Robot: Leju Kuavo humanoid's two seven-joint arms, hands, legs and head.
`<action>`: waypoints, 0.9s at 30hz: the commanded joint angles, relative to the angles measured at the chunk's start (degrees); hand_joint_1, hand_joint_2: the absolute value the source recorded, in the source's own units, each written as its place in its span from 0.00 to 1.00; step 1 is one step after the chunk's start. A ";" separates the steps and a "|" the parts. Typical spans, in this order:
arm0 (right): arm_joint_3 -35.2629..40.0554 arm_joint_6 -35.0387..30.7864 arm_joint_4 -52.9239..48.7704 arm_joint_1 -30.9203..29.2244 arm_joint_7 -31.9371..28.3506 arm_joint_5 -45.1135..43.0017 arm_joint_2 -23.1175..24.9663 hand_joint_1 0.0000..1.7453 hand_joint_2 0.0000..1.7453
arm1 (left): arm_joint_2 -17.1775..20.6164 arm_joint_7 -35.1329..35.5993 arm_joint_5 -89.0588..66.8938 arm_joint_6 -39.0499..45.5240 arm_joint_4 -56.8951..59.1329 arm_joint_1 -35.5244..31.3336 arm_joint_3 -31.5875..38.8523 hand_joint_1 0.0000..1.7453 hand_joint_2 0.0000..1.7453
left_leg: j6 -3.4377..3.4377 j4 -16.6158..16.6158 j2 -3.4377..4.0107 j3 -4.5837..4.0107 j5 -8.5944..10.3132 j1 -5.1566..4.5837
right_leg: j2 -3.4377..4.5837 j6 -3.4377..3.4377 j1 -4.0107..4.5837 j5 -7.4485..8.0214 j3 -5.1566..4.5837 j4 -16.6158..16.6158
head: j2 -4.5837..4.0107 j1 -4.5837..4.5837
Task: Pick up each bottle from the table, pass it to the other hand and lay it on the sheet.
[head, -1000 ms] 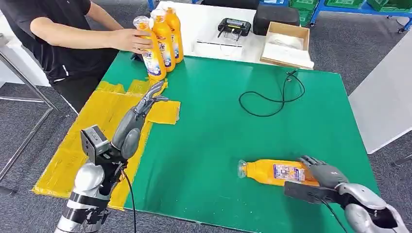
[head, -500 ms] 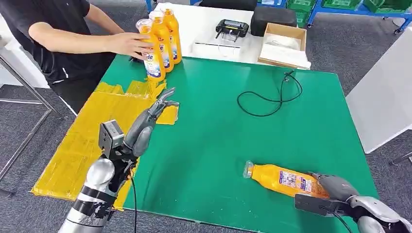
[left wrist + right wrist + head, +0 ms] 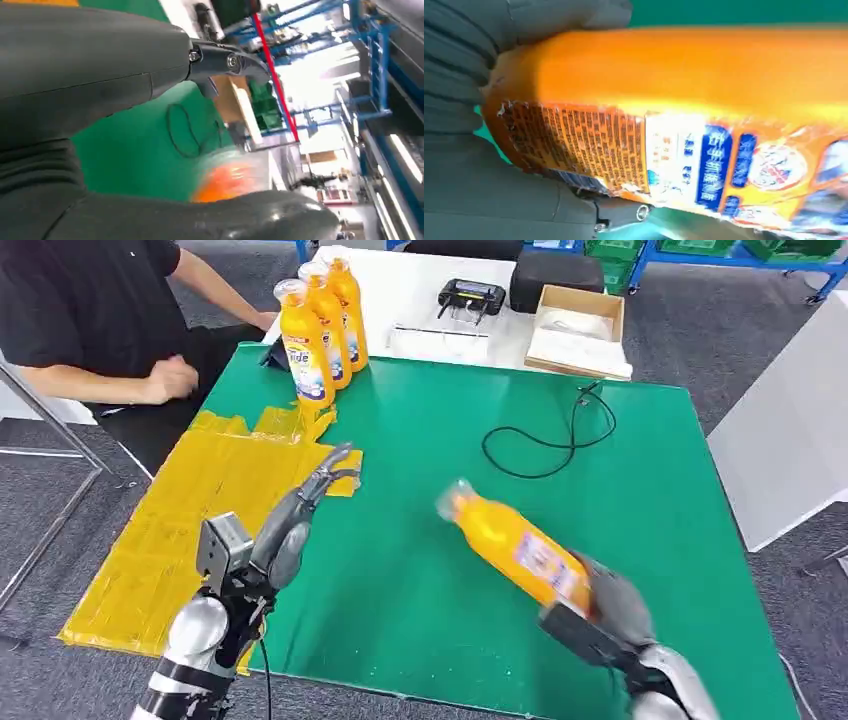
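Note:
My right hand (image 3: pixel 612 602) grips the base of an orange bottle (image 3: pixel 508 540) and holds it above the green table (image 3: pixel 640 460), its clear cap tilted toward the left. Up close, the bottle's label (image 3: pixel 704 160) lies against the right hand (image 3: pixel 469 100). My left hand (image 3: pixel 300 502) is open with fingers stretched out over the edge of the yellow sheet (image 3: pixel 170 530), holding nothing. In the left wrist view the left hand (image 3: pixel 100 90) is large and the orange bottle (image 3: pixel 225 180) is a blur beyond it. Three more orange bottles (image 3: pixel 312 325) stand upright at the table's far left corner.
A person in black (image 3: pixel 90 320) sits at the far left, a fist near the table's edge. A black cable (image 3: pixel 545 440) lies on the far part of the green table. Behind it, a white table holds a cardboard box (image 3: pixel 580 330) and a black device (image 3: pixel 470 295).
My right hand has lifted the bottle off the table and swung it left, toward the middle. The person's hand has let go of the standing bottles and pulled back. My left arm has shifted slightly.

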 commanded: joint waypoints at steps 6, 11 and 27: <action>-3.28 4.58 -17.75 4.34 -8.10 -3.14 21.22 1.00 1.00 | -3.82 4.66 1.56 0.52 -4.72 3.53 -1.66 0.00 1.00 | -0.18 -0.03 -0.46 -0.02 -0.06 0.05 | -0.24 -0.26 0.04 -0.20 0.24 0.05 | -0.02 0.09; -0.34 5.85 -17.05 5.02 -9.00 -3.43 20.39 1.00 1.00 | -4.11 5.32 2.90 0.54 -4.61 3.98 -2.32 0.00 1.00 | -0.18 0.00 -0.60 -0.07 -0.03 -0.01 | -0.35 -0.26 -0.03 -0.22 0.22 0.07 | -0.02 0.11; 20.25 0.32 -5.73 3.30 -8.71 2.84 12.07 1.00 1.00 | -0.94 6.94 16.78 -2.06 -5.92 7.49 -7.99 0.00 1.00 | -0.17 -0.12 -0.47 -0.08 0.01 0.02 | -0.27 -0.24 0.02 -0.11 0.18 -0.08 | -0.02 0.11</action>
